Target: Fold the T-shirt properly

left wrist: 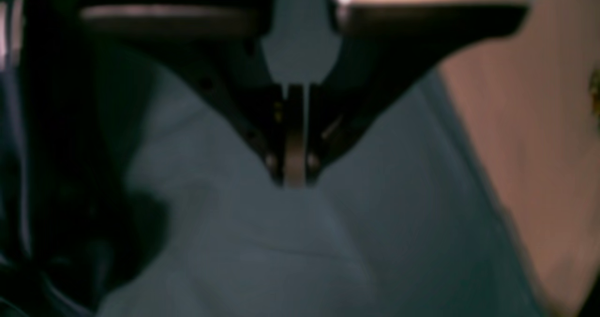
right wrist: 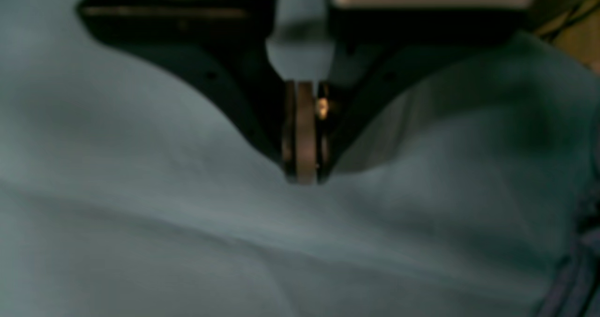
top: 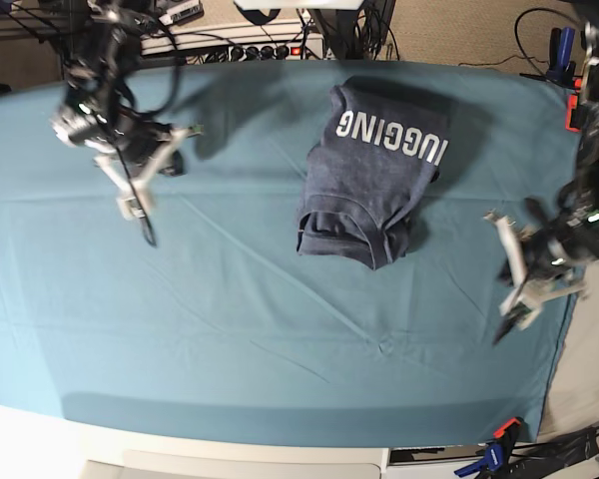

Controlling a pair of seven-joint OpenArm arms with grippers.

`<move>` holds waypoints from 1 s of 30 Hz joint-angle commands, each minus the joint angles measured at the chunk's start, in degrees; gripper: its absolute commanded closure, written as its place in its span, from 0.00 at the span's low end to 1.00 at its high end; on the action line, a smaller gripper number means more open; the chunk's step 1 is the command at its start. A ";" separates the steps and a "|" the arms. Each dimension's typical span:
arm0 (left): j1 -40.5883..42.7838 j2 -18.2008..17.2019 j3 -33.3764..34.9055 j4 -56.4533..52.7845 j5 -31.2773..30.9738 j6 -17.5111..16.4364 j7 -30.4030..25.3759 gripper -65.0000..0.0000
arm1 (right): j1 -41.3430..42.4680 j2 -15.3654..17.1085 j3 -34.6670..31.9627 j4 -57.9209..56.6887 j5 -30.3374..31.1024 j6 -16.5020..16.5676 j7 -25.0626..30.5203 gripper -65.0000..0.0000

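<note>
The T-shirt (top: pixel 374 165) lies in a folded bundle at the back middle of the teal table cloth (top: pixel 230 309), with white lettering showing on top. My right gripper (top: pixel 147 232) hangs shut and empty over the cloth, well to the left of the shirt. In the right wrist view that gripper (right wrist: pixel 303 178) shows its jaws pressed together above bare teal cloth (right wrist: pixel 187 242). My left gripper (top: pixel 506 324) is shut and empty near the table's right edge, apart from the shirt. The left wrist view shows this gripper (left wrist: pixel 294 181) closed over teal cloth (left wrist: pixel 328 242).
A power strip (top: pixel 235 45) and cables run along the back edge. A clamp (top: pixel 499 439) grips the front right corner of the cloth. Beige floor (left wrist: pixel 539 120) lies past the table's right edge, close to my left gripper.
</note>
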 commanded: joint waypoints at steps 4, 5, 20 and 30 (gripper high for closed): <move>11.08 -5.57 -11.41 6.67 -2.64 -0.07 1.03 1.00 | -8.63 2.36 10.08 9.97 1.14 0.22 1.73 1.00; 14.95 -6.21 -14.32 8.50 -3.04 -0.09 1.62 1.00 | -11.58 2.62 12.94 11.98 1.11 0.22 1.75 1.00; 72.26 11.32 -38.40 19.43 -11.65 -5.40 2.64 1.00 | -44.74 2.49 40.52 12.15 5.16 0.07 2.97 1.00; 78.42 15.98 -26.88 3.91 -11.17 -8.85 -1.16 1.00 | -41.13 11.06 26.08 -29.40 1.88 0.85 10.14 1.00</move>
